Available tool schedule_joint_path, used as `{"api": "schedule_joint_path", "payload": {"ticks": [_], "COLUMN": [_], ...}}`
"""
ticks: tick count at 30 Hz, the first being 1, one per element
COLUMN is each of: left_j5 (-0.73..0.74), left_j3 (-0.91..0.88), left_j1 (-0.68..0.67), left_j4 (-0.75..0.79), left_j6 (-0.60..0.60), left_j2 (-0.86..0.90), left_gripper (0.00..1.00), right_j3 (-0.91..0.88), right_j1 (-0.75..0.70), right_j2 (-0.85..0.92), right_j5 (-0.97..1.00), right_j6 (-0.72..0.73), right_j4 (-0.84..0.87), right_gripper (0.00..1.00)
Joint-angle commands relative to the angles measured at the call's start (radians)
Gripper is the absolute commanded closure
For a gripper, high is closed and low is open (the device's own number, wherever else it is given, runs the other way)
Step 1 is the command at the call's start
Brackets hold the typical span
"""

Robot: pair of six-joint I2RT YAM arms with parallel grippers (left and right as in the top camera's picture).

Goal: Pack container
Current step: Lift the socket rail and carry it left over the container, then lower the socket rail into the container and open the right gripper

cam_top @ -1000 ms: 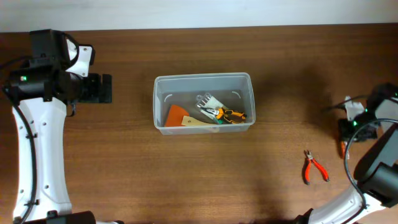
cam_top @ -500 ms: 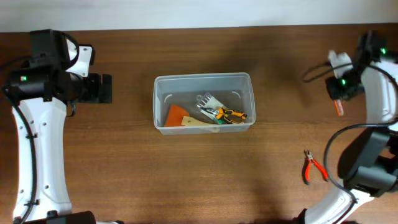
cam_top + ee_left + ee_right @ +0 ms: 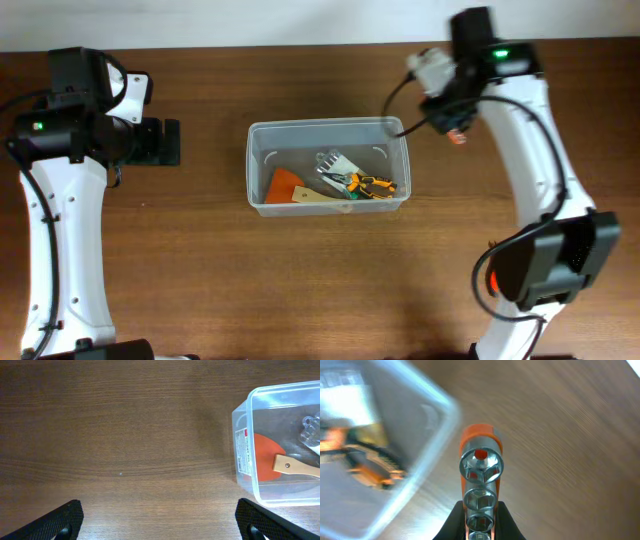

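Note:
The container (image 3: 258,160) is a clear plastic tub at the table's middle. It holds an orange scraper with a wooden handle (image 3: 287,187), yellow-black pliers (image 3: 368,183) and a clear packet. My right gripper (image 3: 452,128) hangs just beyond the tub's far right corner, shut on an orange socket rail (image 3: 480,467) lined with metal sockets. In the right wrist view the gripper (image 3: 479,522) clamps the rail's lower end, and the tub's blurred corner (image 3: 432,407) lies to the left. My left gripper (image 3: 168,142) stands open over bare wood left of the tub (image 3: 242,450), its fingers (image 3: 67,517) wide apart.
A bit of red pliers (image 3: 491,283) shows on the table at the front right, mostly hidden under the right arm. The right arm's cable loops above the tub's far right rim (image 3: 398,125). Bare wood surrounds the tub.
The right arm has swung from the table's right edge up and leftward to the tub's far right corner, carrying the socket rail. The left arm has stayed put.

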Motion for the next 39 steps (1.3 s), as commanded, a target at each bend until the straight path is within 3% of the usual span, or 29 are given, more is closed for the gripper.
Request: {"api": "schedule_joint_path", "payload": {"ticks": [1, 8, 12, 39], "left_j5": [0.001, 0.001, 0.001, 0.001], "left_j3": [0.015, 0.015, 0.015, 0.015], "left_j1": [0.003, 0.002, 0.002, 0.003], "left_j4": [0.002, 0.002, 0.002, 0.002], "left_j6": [-0.005, -0.005, -0.005, -0.005], "left_j2": [0.007, 0.007, 0.007, 0.007], "left_gripper": [0.01, 0.01, 0.01, 0.01], "right_j3": [0.027, 0.026, 0.026, 0.022], "right_j1": [0.113, 0.328, 0.371, 0.324], "right_j2": [-0.001, 0.0, 0.0, 0.187], "right_j5": [0.01, 0.072, 0.045, -0.08], "right_j6": [-0.039, -0.065, -0.066, -0.116], "right_j4": [-0.013, -0.014, -0.014, 0.032], "right_gripper": [0.92, 0.92, 0.92, 0.92]}}
